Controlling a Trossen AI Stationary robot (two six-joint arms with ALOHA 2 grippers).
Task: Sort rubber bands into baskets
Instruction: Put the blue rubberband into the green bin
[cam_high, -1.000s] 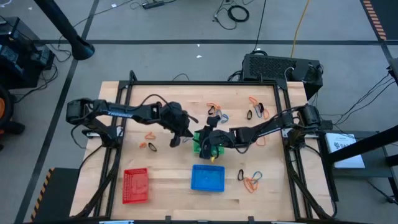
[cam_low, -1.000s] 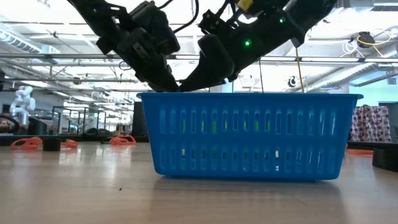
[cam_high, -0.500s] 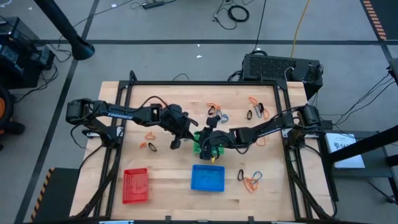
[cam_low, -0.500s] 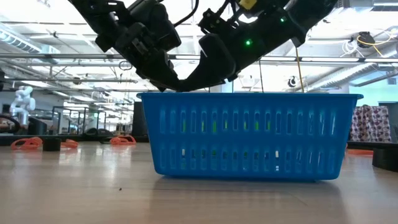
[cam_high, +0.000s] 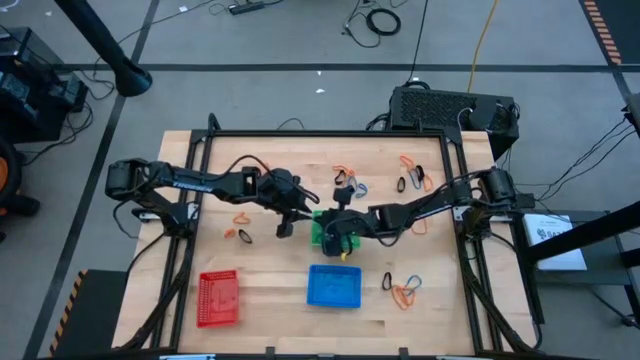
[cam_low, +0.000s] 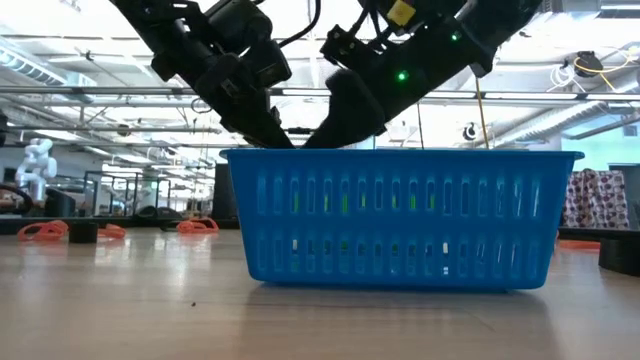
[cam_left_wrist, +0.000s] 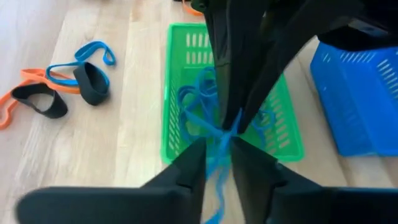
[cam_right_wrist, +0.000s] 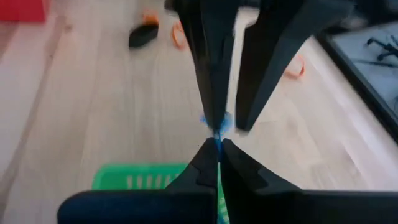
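Evidently a handover over the green basket — the right gripper pinches the blue rubber band tight while the left gripper, jaws parted, lets go so it can drop in.

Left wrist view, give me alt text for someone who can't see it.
A blue band stretches between the left gripper and the right gripper, above a green basket holding blue bands. More bands lie on the table; blue basket beside.
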